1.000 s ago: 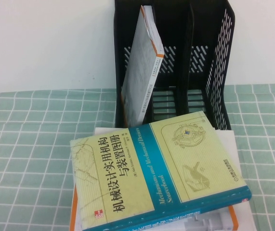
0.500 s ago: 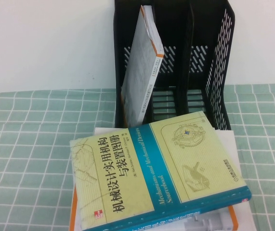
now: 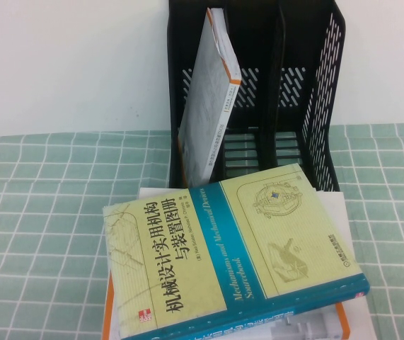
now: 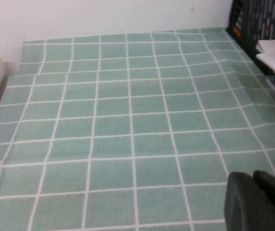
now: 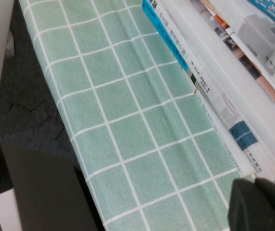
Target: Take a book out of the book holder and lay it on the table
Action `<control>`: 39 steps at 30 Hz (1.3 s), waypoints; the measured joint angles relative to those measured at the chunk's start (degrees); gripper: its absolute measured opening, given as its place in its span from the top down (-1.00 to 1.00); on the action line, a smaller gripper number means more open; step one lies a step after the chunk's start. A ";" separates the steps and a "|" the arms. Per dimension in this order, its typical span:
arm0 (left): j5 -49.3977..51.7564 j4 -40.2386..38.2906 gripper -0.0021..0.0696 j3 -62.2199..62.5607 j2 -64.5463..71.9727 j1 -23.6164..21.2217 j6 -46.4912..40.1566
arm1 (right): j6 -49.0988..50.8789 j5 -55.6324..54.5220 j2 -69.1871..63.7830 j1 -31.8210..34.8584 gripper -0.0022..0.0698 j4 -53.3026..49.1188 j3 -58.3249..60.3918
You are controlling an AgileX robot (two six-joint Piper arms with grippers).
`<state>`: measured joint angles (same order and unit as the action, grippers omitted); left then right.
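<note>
The book (image 3: 233, 258) lies flat on a stack of books (image 3: 343, 322) at the desk's (image 3: 39, 212) near edge, before the book holder (image 3: 308, 85). Open cloth spreads under the left gripper (image 4: 257, 202); the right gripper (image 5: 260, 204) sits beside the stack's edge. Both grippers' fingers are closed.

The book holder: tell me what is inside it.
Inside the book holder one thin white book leans in the left slot; the other slots look empty, though their floor fronts are hidden by the yellow-green book. Left gripper and right gripper hang above the table.
</note>
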<state>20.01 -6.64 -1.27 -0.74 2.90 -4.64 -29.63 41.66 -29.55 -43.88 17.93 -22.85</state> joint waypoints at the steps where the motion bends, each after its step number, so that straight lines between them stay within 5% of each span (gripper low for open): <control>1: 0.00 0.14 0.95 0.00 0.00 0.50 0.14 | 0.00 0.00 0.00 0.00 0.95 0.00 0.00; 34: 0.00 -0.40 0.95 0.00 0.00 2.19 5.17 | 0.00 0.00 0.00 0.00 0.95 0.00 0.00; 39: 0.00 -0.49 0.95 0.00 0.00 2.19 5.17 | 0.00 -1.27 2.83 0.90 0.95 -7.47 0.00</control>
<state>20.01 -7.13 -1.27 -0.74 5.09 0.54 -29.63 40.39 -26.72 -42.99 10.46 -22.85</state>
